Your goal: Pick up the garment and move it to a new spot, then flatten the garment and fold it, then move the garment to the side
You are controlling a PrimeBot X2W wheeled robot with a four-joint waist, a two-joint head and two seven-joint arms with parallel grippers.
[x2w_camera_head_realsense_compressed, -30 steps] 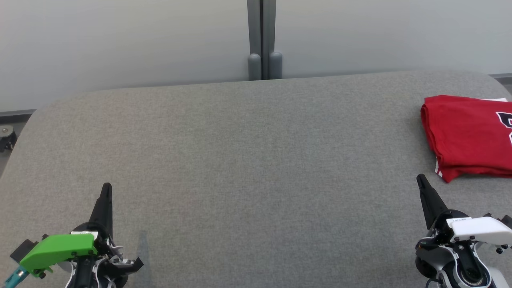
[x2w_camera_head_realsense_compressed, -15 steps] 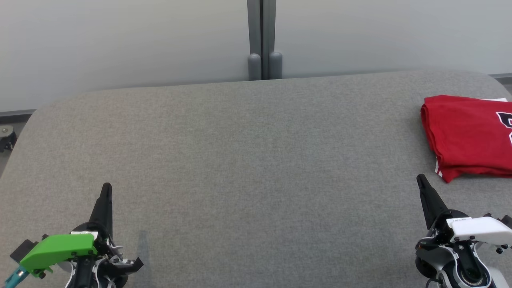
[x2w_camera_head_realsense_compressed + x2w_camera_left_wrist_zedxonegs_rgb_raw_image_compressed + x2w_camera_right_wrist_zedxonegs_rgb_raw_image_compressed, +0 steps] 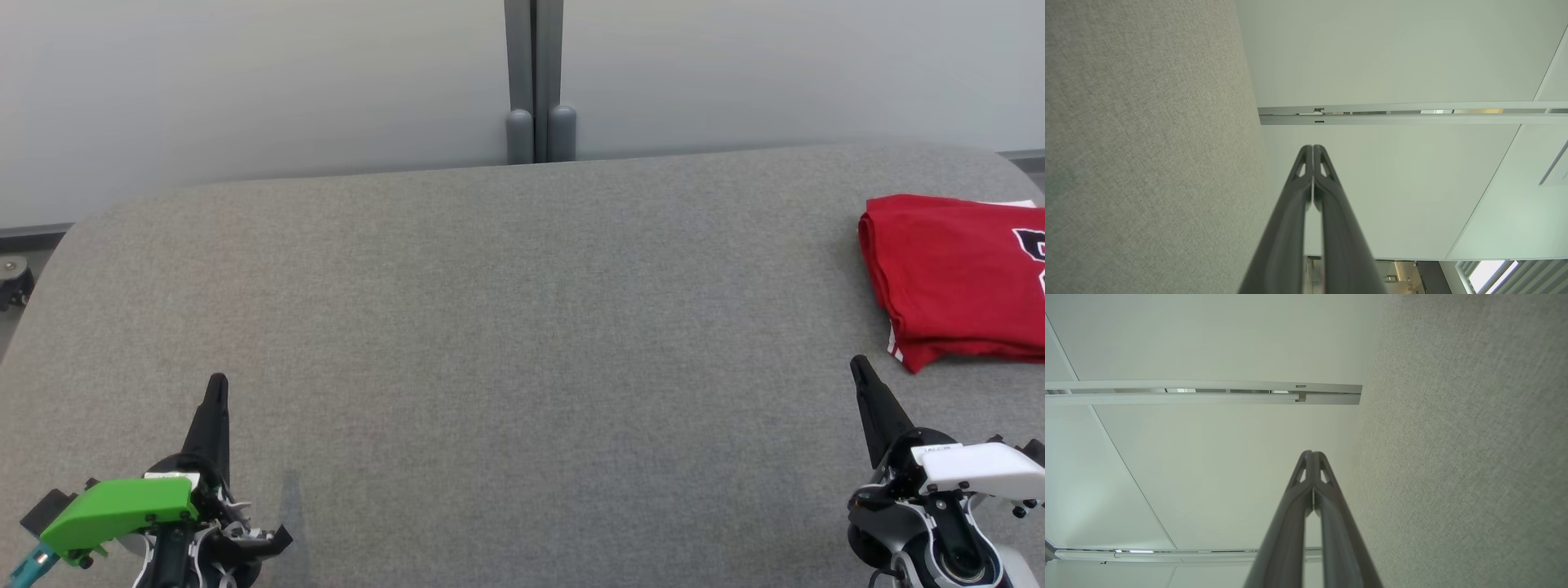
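head and wrist views, late stage of the fold-and-set-aside sequence. the red garment [image 3: 955,278] lies folded into a compact stack at the far right of the grey bench [image 3: 490,327]; its right part is cut off by the frame, so whether it overhangs the bench edge cannot be told. a black-and-white print [image 3: 1030,245] shows partly on its top layer. the left tool [image 3: 217,382] sits at the near left of the bench, well apart from the garment. the right tool [image 3: 857,363] sits at the near right, close to the garment's near corner but not touching it. in both wrist views the dark fingers [image 3: 1290,228] meet at their tips with nothing between them, so each tool is drawn together and empty. judged from this layout, the fold and the move aside appear done, leaving only retreat or a small correction. hazards: the right tool's tip points past the loose near corner, where the layer edges show; a forward or outward sweep could catch a hem and peel the fold open. the bench covering looks coarse, so pushing rather than lifting the stack would likely bunch the lower layers. a further shift rightward risks sliding the stack off the unseen edge.
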